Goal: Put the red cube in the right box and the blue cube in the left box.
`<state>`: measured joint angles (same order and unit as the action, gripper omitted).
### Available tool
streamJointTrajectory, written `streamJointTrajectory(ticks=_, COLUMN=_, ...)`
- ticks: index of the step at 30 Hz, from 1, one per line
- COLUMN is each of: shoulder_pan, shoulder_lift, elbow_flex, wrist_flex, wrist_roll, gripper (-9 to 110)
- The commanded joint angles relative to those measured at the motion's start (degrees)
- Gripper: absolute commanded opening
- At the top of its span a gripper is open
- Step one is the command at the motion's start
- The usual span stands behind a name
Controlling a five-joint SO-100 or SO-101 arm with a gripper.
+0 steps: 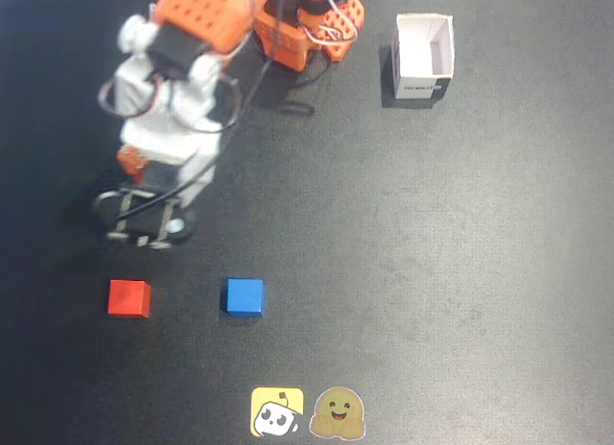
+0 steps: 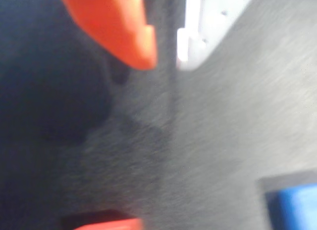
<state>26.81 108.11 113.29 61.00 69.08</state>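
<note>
Lying square, side by side: red cube [image 1: 129,298], blue cube [image 1: 245,297]

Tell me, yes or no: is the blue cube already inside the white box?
No. In the fixed view the blue cube sits on the dark table beside the red cube, far from the white box.

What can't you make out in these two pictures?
- Left box: none shows in the fixed view; only one white box, upper right.
- Pincer: blurred in the fixed view.
- Red cube and blue cube: cut off by the wrist view's edges, blurred.
- Stickers: not in the wrist view.
</note>
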Motion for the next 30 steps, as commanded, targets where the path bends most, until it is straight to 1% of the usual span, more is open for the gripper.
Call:
streamJointTrajectory(ticks=1, shoulder_pan=0.35, shoulder_lift=-1.41, elbow_flex=-4.75, wrist_flex=-1.58, wrist_roll=-0.62, gripper=5)
streamJointTrajectory(ticks=5, shoulder_pan=-0.18, shoulder_lift=-6.24, elbow_flex=-9.14, wrist_flex=-1.58, wrist_roll=0.00, gripper=6)
streamJointTrajectory(ticks=14, shoulder_pan=-1.49, shoulder_lift=-14.94, elbow_flex=-17.05, wrist_flex=-1.67, wrist_roll=-0.26, gripper=11)
streamJointTrajectory(ticks=30, shoulder_pan=-1.23, shoulder_lift=-28.56, elbow_flex=-26.89, wrist_flex=-4.48, wrist_roll=-0.79, gripper=19)
